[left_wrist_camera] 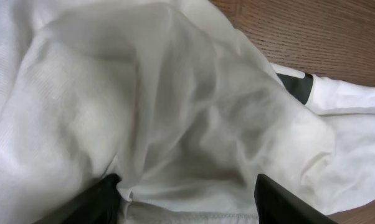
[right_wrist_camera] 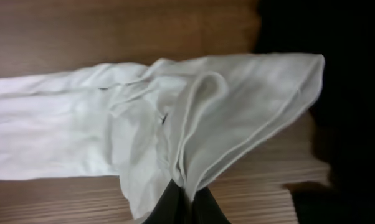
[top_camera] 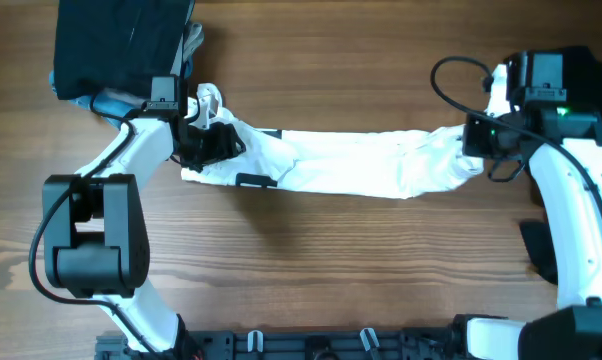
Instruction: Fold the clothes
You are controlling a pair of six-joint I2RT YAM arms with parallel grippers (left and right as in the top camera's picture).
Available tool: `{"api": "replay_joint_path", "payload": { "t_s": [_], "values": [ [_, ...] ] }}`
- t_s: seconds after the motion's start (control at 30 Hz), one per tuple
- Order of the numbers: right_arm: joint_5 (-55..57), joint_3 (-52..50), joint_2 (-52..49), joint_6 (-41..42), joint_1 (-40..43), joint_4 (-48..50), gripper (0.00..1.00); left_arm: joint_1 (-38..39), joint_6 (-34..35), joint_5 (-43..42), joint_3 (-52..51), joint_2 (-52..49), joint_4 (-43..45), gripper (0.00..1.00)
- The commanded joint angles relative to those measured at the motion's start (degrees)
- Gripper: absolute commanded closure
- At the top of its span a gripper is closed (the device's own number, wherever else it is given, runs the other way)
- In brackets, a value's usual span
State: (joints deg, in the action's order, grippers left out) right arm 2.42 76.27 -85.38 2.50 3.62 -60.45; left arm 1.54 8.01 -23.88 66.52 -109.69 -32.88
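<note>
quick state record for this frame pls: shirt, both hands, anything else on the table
shirt: white, stretched in a long band across the table, left to right; black marks near its left end
left hand: at the shirt's left end, fingers apart, fabric bunched between them
right hand: at the shirt's right end, shut on a folded edge
fold: not yet a compact bundle
other: dark cloth at the table's far left corner
</note>
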Motion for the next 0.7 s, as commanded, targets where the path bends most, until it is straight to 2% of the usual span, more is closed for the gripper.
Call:
{"api": "replay_joint_path", "payload": {
  "t_s": [0.0, 0.1, 0.2, 0.33, 0.47, 0.67],
  "values": [
    [5.07, 0.0, -1.09, 0.02, 0.96, 0.68, 0.96, -1.4, -0.31, 8.55, -2.01, -3.04, -1.4, 0.3],
    [-7.48, 0.0, -1.09, -8.0, 0.39, 1.97, 0.96, -1.4, -0.31, 8.55, -2.01, -3.04, -1.36, 0.3],
    [-17.81, 0.0, -1.11, -10.1, -2.08, 2.99, 0.95, -1.4, -0.28, 8.52, -2.01, -3.04, -1.2, 0.29],
    [-18.82, 0.0, -2.71, -9.2, -9.35, 3.72, 0.94, -1.4, -0.28, 8.5, -2.01, -3.04, -1.2, 0.29],
    [-18.56, 0.0, -9.27, -5.97, -16.63, 5.7, 0.94, -1.4, -0.28, 8.5, -2.01, -3.04, -1.46, 0.29],
    [-25.0, 0.0, -16.79, -1.09, -23.5, 15.19, 0.95, -1.4, -0.28, 8.5, -2.01, -3.04, -2.21, 0.29]
  ]
}}
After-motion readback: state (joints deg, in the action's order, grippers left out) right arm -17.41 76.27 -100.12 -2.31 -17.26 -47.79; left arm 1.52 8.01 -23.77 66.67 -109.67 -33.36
